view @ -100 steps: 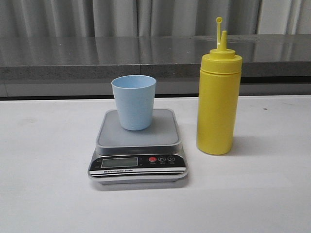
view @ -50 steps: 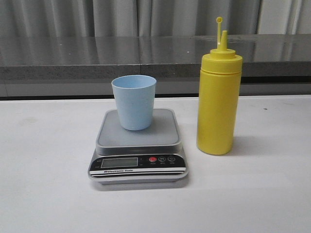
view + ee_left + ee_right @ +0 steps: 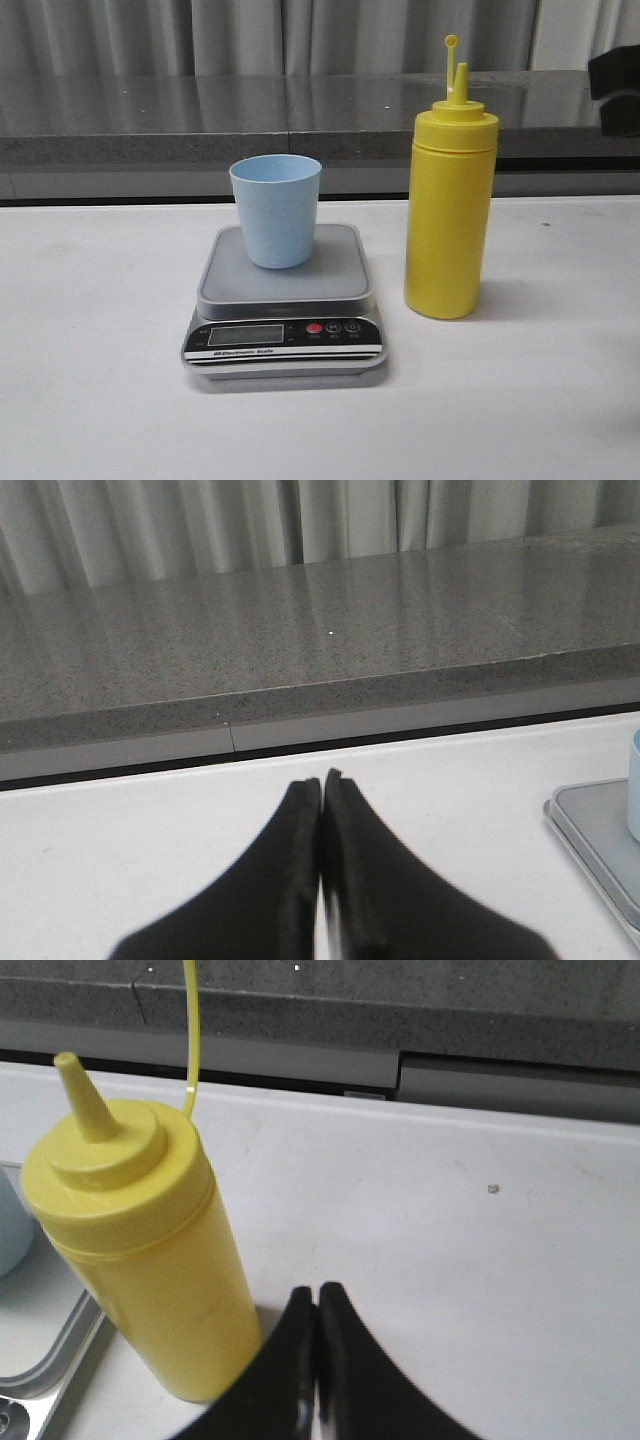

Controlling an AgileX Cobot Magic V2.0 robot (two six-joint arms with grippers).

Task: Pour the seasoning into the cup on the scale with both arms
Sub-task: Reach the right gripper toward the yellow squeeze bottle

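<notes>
The tall yellow plastic squeeze bottle (image 3: 450, 210) stands upright on the white tabletop (image 3: 100, 400), nozzle pointing up. Left claw (image 3: 321, 785) and right claw (image 3: 317, 1295) are both closed, empty.

1. The seasoning bottle (image 3: 450, 205), tall, yellow and opaque, stood upright on the table just right of the scale; its nozzle was uncapped, the small tethered tip cap raised above it.
2. The cup (image 3: 276, 210), pale blue and tapered, stood upright on the rear of the platform.
3. The scale (image 3: 284, 303), silver-grey with a black front panel, lay flat, display facing the camera.
</notes>
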